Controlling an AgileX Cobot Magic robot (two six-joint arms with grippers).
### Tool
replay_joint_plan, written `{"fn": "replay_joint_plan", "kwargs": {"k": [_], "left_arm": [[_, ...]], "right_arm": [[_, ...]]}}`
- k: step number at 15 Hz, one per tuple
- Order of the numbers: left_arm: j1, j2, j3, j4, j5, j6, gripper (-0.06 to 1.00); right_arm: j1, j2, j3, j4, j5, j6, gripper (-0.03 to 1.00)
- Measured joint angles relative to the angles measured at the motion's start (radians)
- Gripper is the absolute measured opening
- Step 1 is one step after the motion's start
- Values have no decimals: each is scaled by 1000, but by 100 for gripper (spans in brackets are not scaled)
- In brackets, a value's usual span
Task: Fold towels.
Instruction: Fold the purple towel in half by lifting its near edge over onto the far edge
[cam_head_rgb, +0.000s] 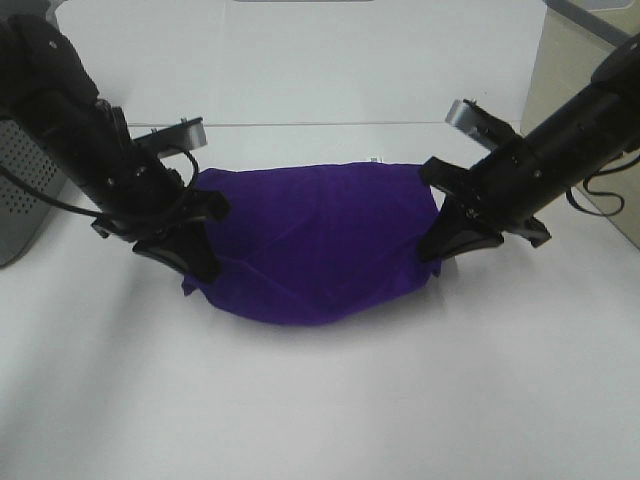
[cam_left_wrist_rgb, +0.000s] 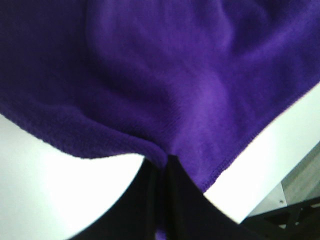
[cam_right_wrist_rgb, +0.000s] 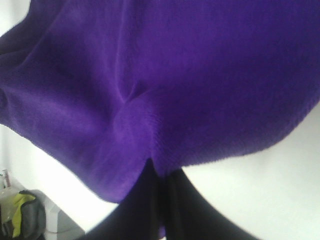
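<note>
**First fold, in progress** — the purple towel (cam_head_rgb: 315, 245) lies mid-table (cam_head_rgb: 320, 410), its near edge sagging between 2 grippers. The left gripper (cam_head_rgb: 190, 262) and right gripper (cam_head_rgb: 440, 245) each pinch a side corner of the cloth, jaws closed tight on it in both wrist views. The likely next move is to carry both corners level to the far edge by the white tag (cam_head_rgb: 374, 159), keeping the cloth taut. A grey perforated box (cam_head_rgb: 20, 190) stands at the left, well apart — the slack middle seems the only hindrance.
</note>
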Motion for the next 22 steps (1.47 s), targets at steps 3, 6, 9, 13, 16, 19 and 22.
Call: {"fn": "replay_joint_plan", "kwargs": {"k": [3,6,9,13,16,19,22], "left_arm": [[39,5,-115,6,-61,-1,0],[55,71,-262,14,-99,0,0],[55,169,-383,19,-184,3,0],[55,267,-523,48,-217,3,0],[55,319,-548,100,-221,3,0],[55,351,-550,117,-251,3,0],[55,371,-550,117,-293,3,4]], "right_arm": [[0,1,-171,-119,-38,87,2],[0,50,-357,-244,-52,158,2],[0,179,-520,-270,-62,174,2],[0,334,-702,-311,-79,174,2],[0,424,-777,-374,-79,174,2],[0,456,-784,-403,-93,174,2],[0,464,-784,-412,-112,174,3]]}}
